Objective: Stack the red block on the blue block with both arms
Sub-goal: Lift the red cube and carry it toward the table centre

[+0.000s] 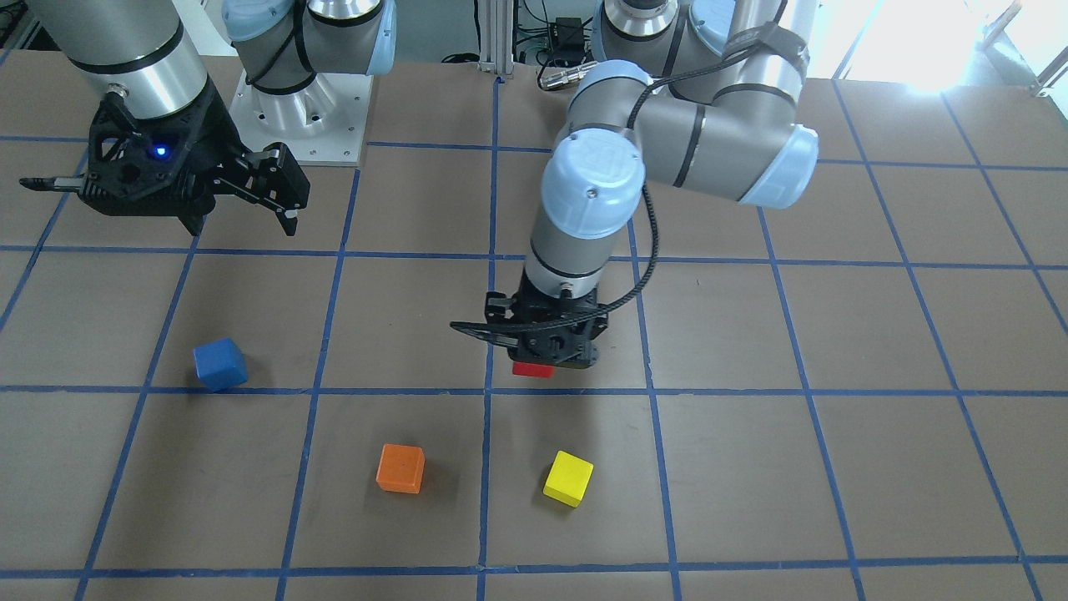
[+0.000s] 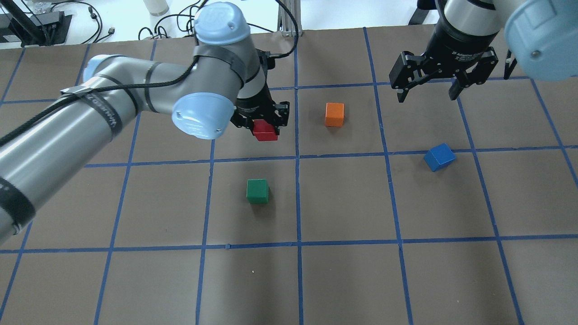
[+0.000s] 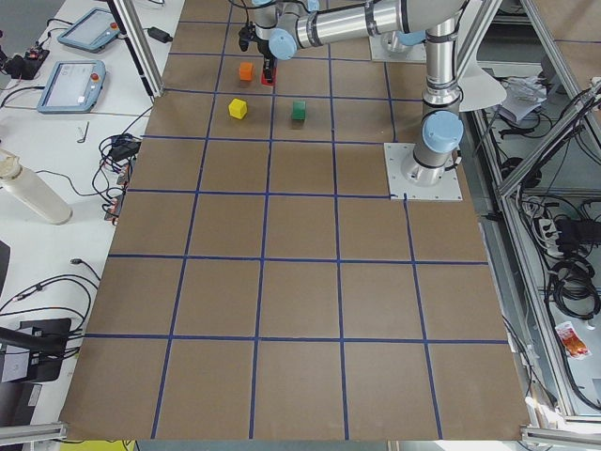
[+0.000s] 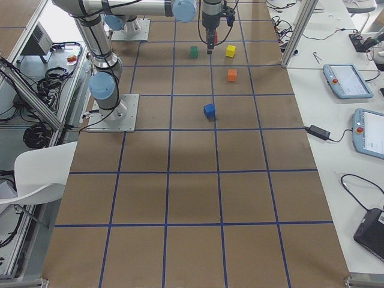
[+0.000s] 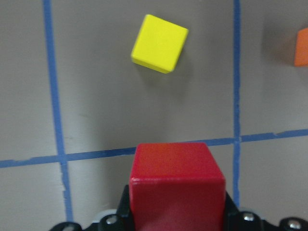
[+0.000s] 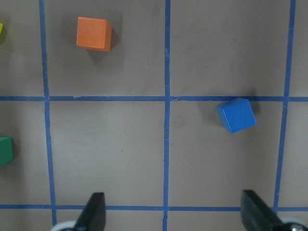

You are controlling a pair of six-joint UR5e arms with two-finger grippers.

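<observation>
The red block (image 1: 532, 369) is gripped in my left gripper (image 1: 542, 361), shut on it and holding it well above the table near the centre. It also shows in the overhead view (image 2: 265, 131) and fills the bottom of the left wrist view (image 5: 175, 183). The blue block (image 2: 439, 156) lies rotated on the table on my right side, also seen in the front view (image 1: 220, 365) and the right wrist view (image 6: 236, 114). My right gripper (image 2: 426, 95) is open and empty, hovering high, apart from the blue block.
An orange cube (image 2: 334, 114) lies between the red and blue blocks. A yellow cube (image 1: 568, 477) sits just beyond the left gripper, also in the left wrist view (image 5: 160, 43). A green cube (image 2: 257, 190) sits nearer the robot. Blue tape lines grid the brown table (image 2: 343, 280).
</observation>
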